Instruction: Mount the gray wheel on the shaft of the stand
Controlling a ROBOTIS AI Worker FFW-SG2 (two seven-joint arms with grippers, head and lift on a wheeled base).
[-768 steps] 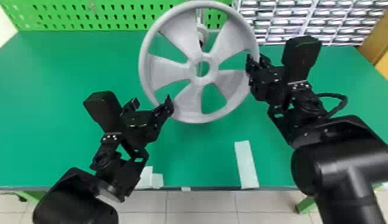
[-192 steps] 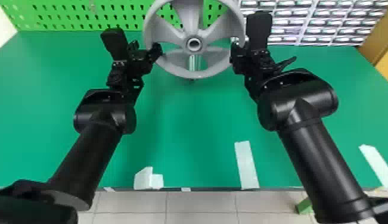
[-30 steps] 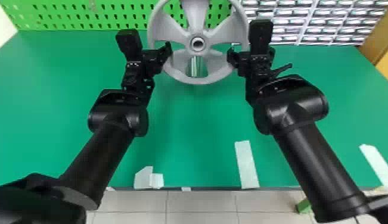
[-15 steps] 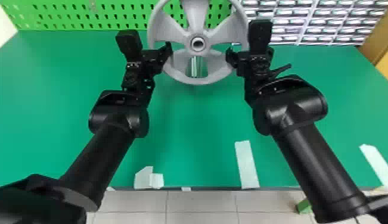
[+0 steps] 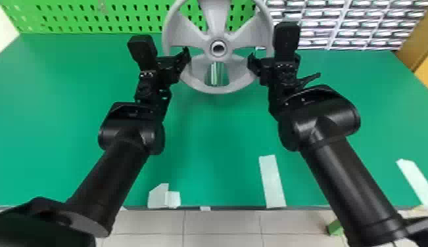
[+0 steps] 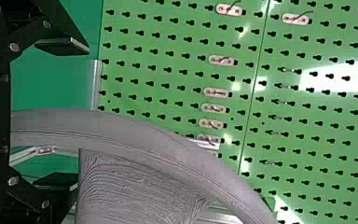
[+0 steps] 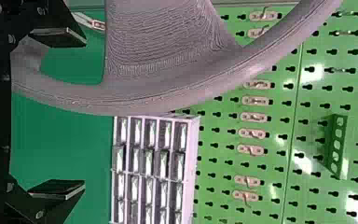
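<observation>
Evidently, the fingers of the left gripper [image 5: 184, 60] are spread wide, with the rim of the gray wheel [image 5: 216, 89] lying between them, unclamped. The fingers of the right gripper [image 5: 253, 62] are likewise parted widely; the rim is seen between them, nearer to one than to the other, and is not gripped. The wheel is placed between the two grippers, toward the far side of the worktop [image 5: 209, 141], its top cut off by the head view's edge. At its hub [image 5: 218, 48] a dark round opening is ringed; whether the shaft is seated there cannot be told. Through the lower gap between spokes, a bright metal piece [image 5: 217, 74] is partly seen. Behind, a green pegboard [image 5: 91, 16] is partly covered by the wheel. Beside it, a rack [image 7: 156, 163] is divided into small compartments, whose contents are too small to be made out. Near the worktop's front edge, pale tape [image 5: 272, 182] is stuck.
</observation>
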